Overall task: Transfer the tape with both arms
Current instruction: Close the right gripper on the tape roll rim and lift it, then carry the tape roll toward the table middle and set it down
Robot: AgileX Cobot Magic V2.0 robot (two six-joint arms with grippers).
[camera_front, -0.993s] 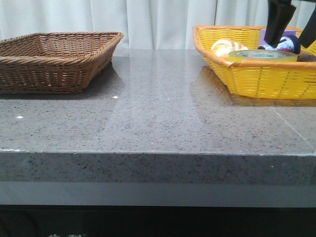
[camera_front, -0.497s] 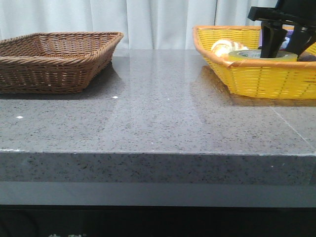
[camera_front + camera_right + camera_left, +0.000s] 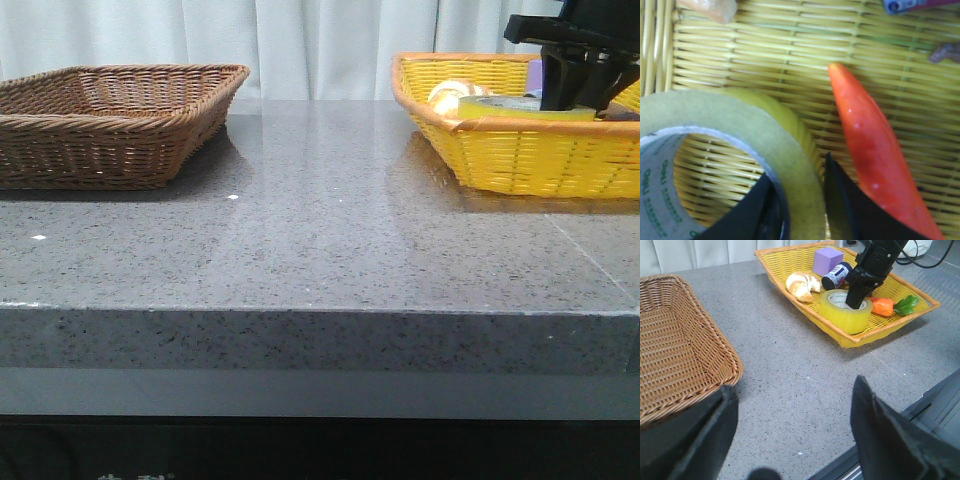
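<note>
The tape [image 3: 845, 310], a wide roll of translucent yellow film on a white core printed with green lettering, lay flat in the yellow woven basket [image 3: 785, 260] at the far right corner of the speckled grey stone worktop [image 3: 320, 230]. The right gripper [image 3: 797, 200] reached down into it, one black finger inside the core and the other outside, the jaws pinching the roll's wall between them. Just beside the roll lay a smooth orange carrot [image 3: 867, 145] with green leaves; a croissant [image 3: 801, 284], a dark bottle [image 3: 836, 276] and a purple block [image 3: 827, 260] sat toward the basket's far side. A brown wicker basket [image 3: 110, 115], shallow and square, stood at the far left corner. The broad polished middle of the worktop and its near edge lay open between the baskets. The left gripper [image 3: 795, 440] hung over that near edge, jaws spread wide.
</note>
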